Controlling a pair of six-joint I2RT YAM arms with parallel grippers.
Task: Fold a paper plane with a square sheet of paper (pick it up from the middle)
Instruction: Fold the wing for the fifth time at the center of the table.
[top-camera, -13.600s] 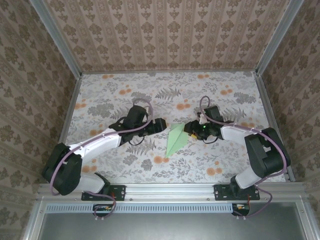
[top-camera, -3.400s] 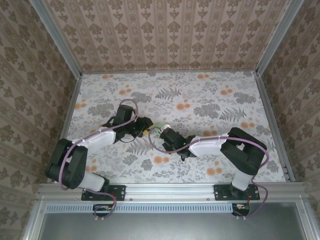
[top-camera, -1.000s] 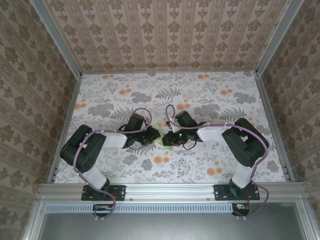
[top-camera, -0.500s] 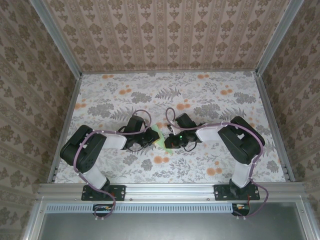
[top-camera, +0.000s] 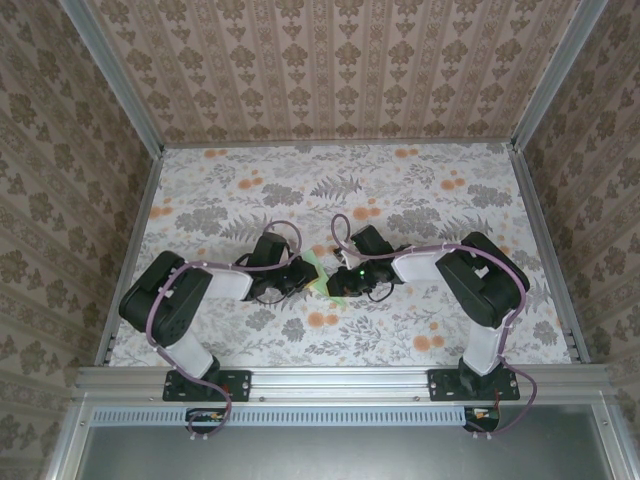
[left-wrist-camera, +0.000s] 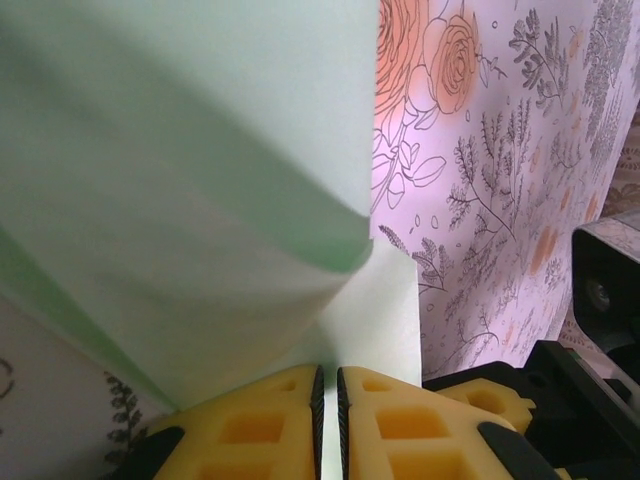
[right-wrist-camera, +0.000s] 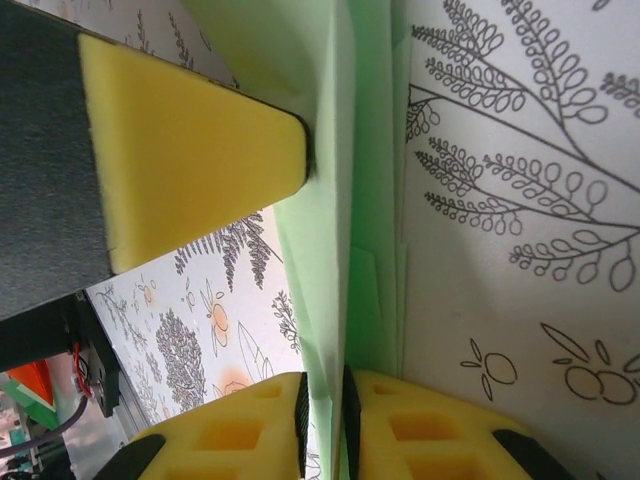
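Paper plane (top-camera: 322, 271): pale green, partly folded, layered creases; at the table's middle, between both grippers.
Left gripper (left-wrist-camera: 327, 385): yellow pads pinched together on the paper's near edge.
Right gripper (right-wrist-camera: 325, 395): pads still slightly open around a folded edge; the layers stand upright between them.
Table (top-camera: 450, 200): floral print, lying under the arms.

No legible text, labels, brands, numbers or signs in any view.
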